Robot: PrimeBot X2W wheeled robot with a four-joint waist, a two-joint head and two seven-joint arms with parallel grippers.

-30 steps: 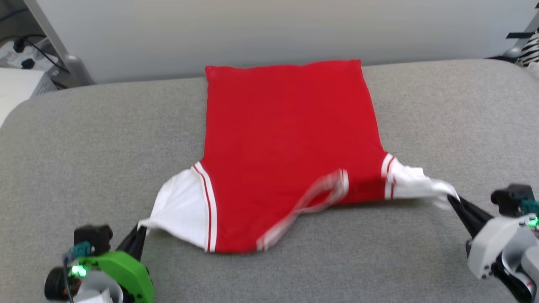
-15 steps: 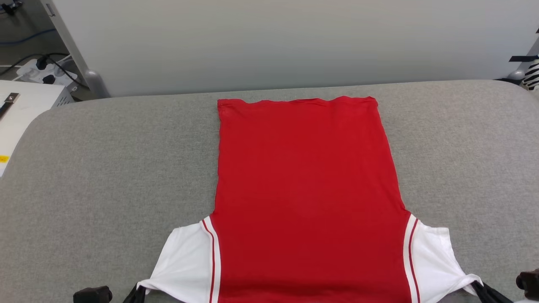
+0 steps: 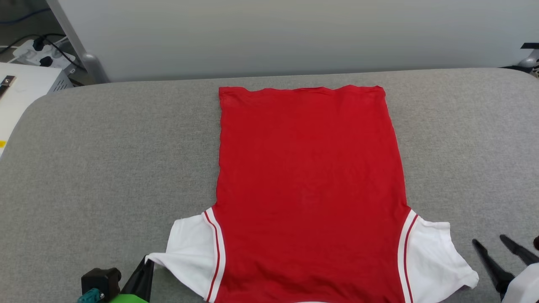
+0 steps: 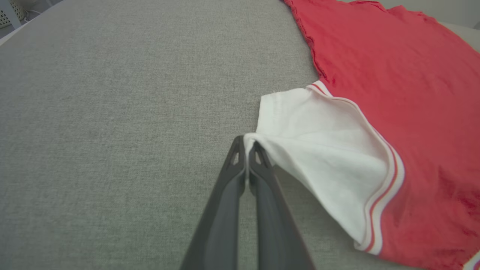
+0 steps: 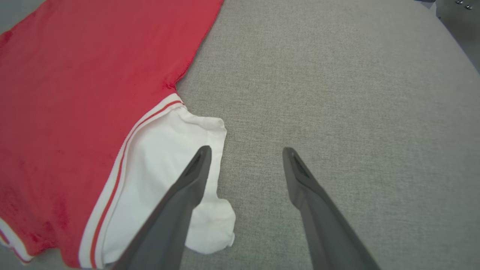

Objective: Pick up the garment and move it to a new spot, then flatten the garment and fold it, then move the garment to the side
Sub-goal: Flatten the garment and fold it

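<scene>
Across the middle of a grey padded table (image 3: 105,147) — red shirt (image 3: 309,189) laid flat, plain red side up, hem toward the far edge near a pale wall panel (image 3: 273,38), shoulders toward the near edge and cut off by the bottom of the head view. Body smooth, sides nearly straight, slight ripple along the hem. White short sleeves out to either side, each joined to the red by white-and-red striping. Left sleeve (image 3: 191,252) drawn out to a point, its corner clamped between the closed fingers of the left gripper (image 4: 247,144), cloth taut and lifted slightly there. Right sleeve (image 3: 433,256) lying loose on the table, outer corner crumpled. Right gripper (image 5: 246,149) spread wide, holding nothing — just beside that sleeve's outer edge, one finger crossing the white cloth in the right wrist view; contact not clear. Far left, beyond the table: white box (image 3: 21,92), power strip (image 3: 40,52) with black plugs.
</scene>
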